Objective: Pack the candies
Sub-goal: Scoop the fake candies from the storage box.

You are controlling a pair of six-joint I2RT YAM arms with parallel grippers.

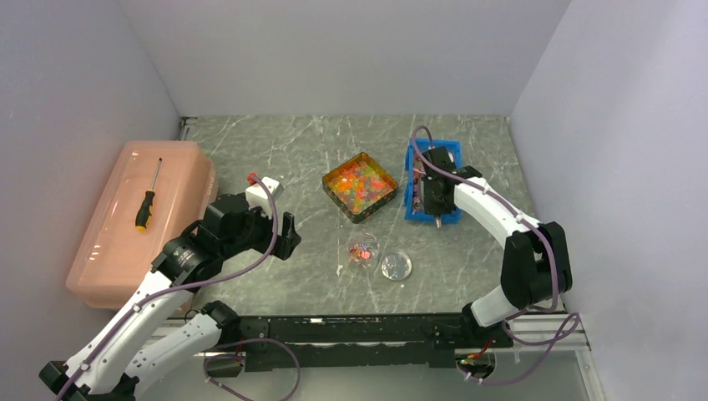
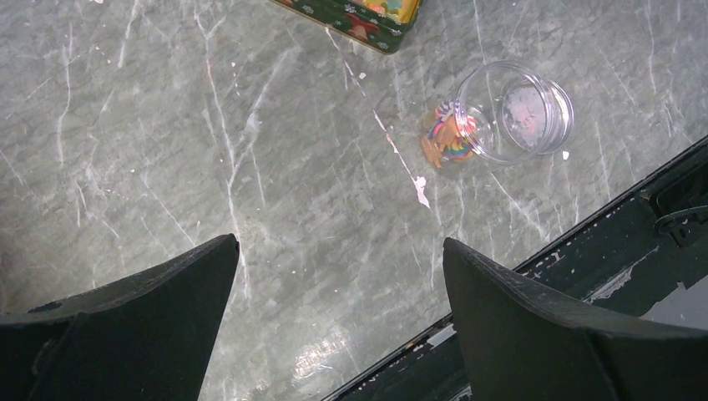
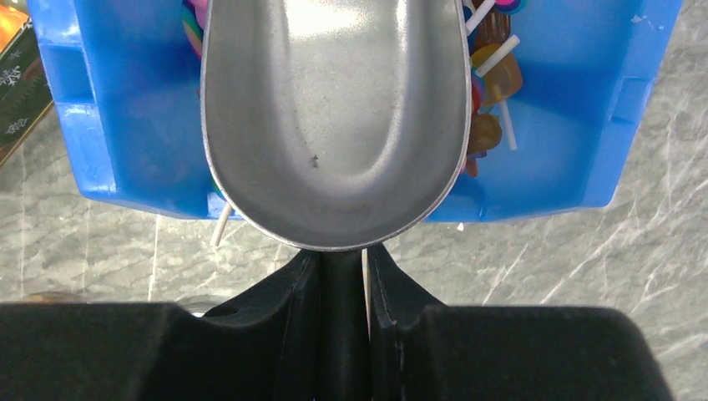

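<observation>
Being pinched by its handle in the right gripper (image 3: 342, 267), the empty scoop (image 3: 334, 125) is best swung left and dipped level into the candies (image 1: 359, 185), with the left gripper (image 2: 338, 251) spread wide.

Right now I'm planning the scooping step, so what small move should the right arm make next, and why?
Probably swing the scoop left to the tin and dip it in. The right gripper is shut on its handle, its bowl is empty, and it hangs over the blue bin of lollipops, not the candies. The jar holds only a few pieces.
</observation>
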